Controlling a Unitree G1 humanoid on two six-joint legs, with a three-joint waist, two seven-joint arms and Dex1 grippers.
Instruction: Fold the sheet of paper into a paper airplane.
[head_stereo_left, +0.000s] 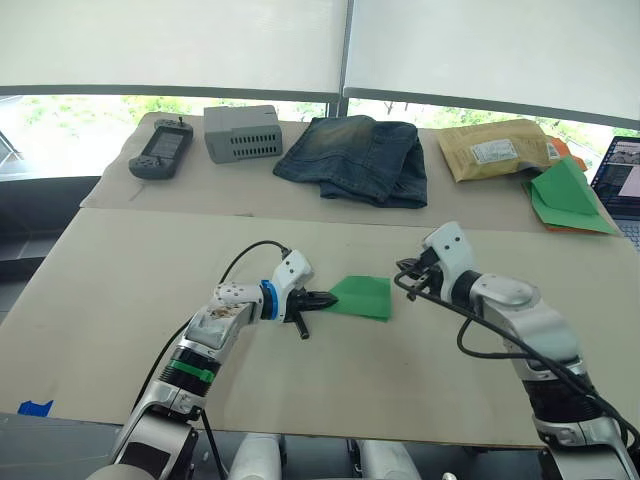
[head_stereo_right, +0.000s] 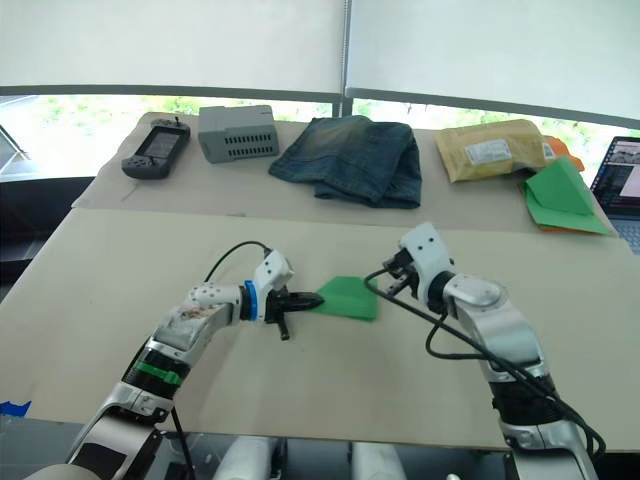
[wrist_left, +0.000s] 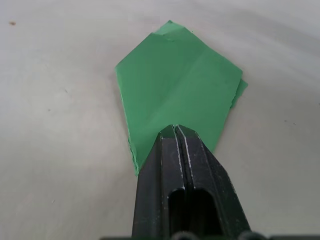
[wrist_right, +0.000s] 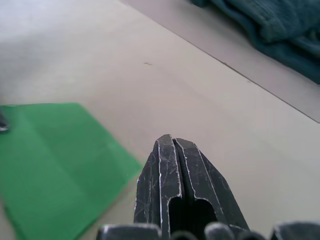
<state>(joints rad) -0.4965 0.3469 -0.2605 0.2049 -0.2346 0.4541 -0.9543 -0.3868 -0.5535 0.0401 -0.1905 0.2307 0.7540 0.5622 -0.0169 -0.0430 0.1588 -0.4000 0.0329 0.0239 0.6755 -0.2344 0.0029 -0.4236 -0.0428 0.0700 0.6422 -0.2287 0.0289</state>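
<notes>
Two grippers: left gripper (head_stereo_left: 318, 300), jaws pinched on the sheet of paper (head_stereo_left: 361, 297); right gripper (head_stereo_left: 405, 268) hovers beside it, jaws closed, empty.

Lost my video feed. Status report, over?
Left gripper jaws shut, pinning the sheet of paper flat. Right gripper shut, just off the paper's far edge. Nothing in the way.

The near corner of the paper (wrist_left: 175, 85) is covered by the left end effector (wrist_left: 176, 131). A laptop (head_stereo_left: 622, 180) is cut off by the picture's edge. Labels on the padded envelope (head_stereo_left: 495, 148) are too small to be read.
</notes>
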